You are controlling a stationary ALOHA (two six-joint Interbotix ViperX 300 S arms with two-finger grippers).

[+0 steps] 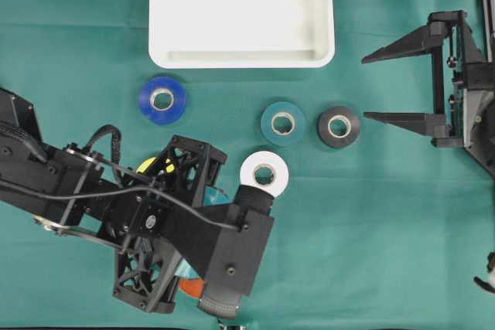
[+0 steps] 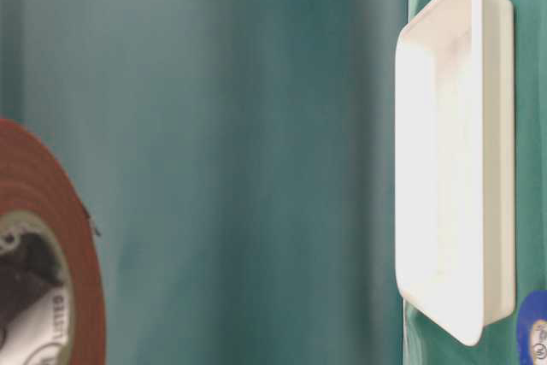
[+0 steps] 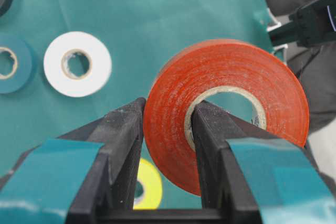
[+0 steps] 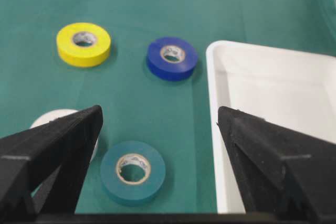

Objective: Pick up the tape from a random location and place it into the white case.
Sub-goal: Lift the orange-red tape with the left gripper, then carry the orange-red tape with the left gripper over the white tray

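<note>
My left gripper (image 3: 167, 114) is shut on an orange tape roll (image 3: 236, 72). One finger presses the roll's outside and the other sits inside its core. The roll stands tilted above the green cloth at the front left, mostly hidden under the arm in the overhead view (image 1: 192, 287). It fills the lower left corner of the table-level view (image 2: 51, 211). The white case (image 1: 241, 58) lies at the back centre with nothing in it. My right gripper (image 1: 364, 87) hangs open at the right, holding nothing, with the case rim (image 4: 216, 103) just ahead of it.
Loose rolls lie on the cloth: blue (image 1: 162, 100), teal (image 1: 282, 123), black (image 1: 339, 127), white (image 1: 264, 173) and yellow (image 1: 155, 165), the last partly under my left arm. The teal roll (image 4: 133, 172) sits between my right fingers' line of sight.
</note>
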